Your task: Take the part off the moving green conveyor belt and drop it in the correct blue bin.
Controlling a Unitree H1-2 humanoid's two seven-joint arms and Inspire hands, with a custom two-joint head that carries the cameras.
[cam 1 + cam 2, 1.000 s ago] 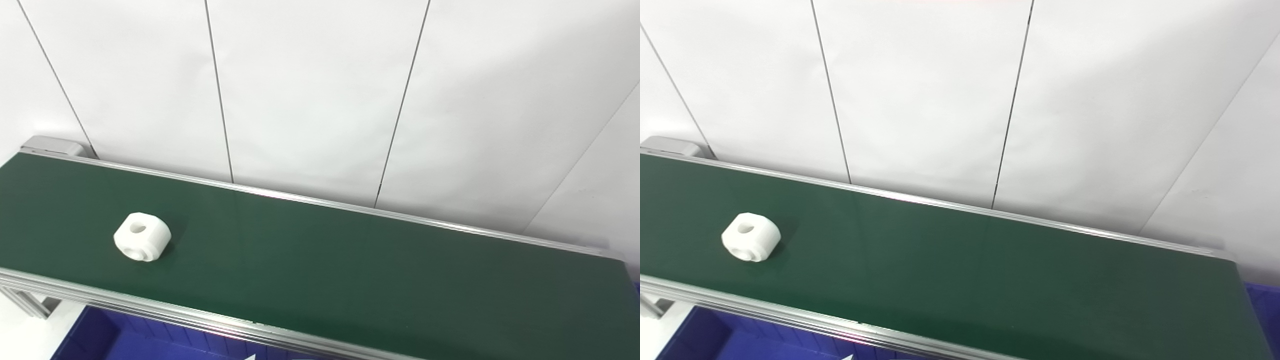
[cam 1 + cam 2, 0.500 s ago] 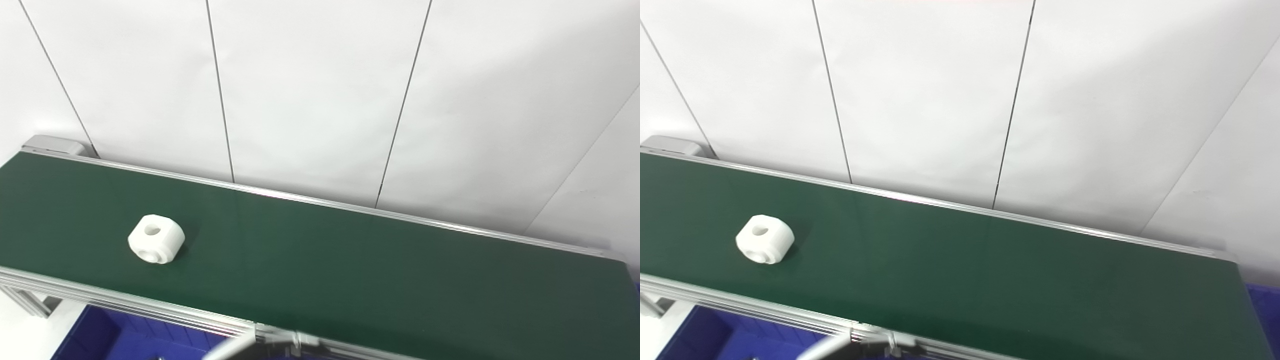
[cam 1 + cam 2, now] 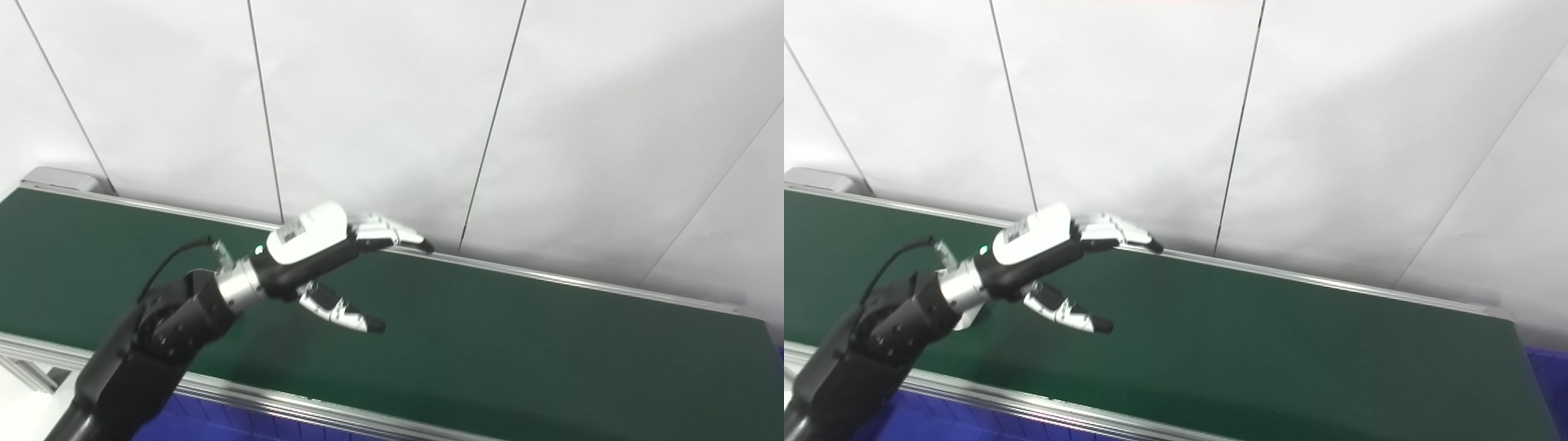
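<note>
- Your left hand (image 3: 318, 257) reaches in from the lower left on its black arm (image 3: 147, 343) and hovers over the dark green conveyor belt (image 3: 520, 343), roughly above the middle of its width.
- Its fingers (image 3: 392, 236) are stretched out and close together, pointing toward the belt's far edge; the thumb (image 3: 340, 309) splays out below them toward the near edge. The hand holds nothing.
- The white plastic part (image 3: 968, 318) is almost wholly hidden behind the wrist; in the right eye view you can see only a pale sliver of it on the belt, just beneath the silver wrist cuff, toward the belt's left end. Whether the hand touches it you cannot tell.
- The blue bin (image 3: 202, 422) shows only as a strip below the belt's near aluminium rail (image 3: 294, 407).
- Your right hand is out of sight in both views.
- White wall panels (image 3: 392, 110) stand behind the belt's far edge.
</note>
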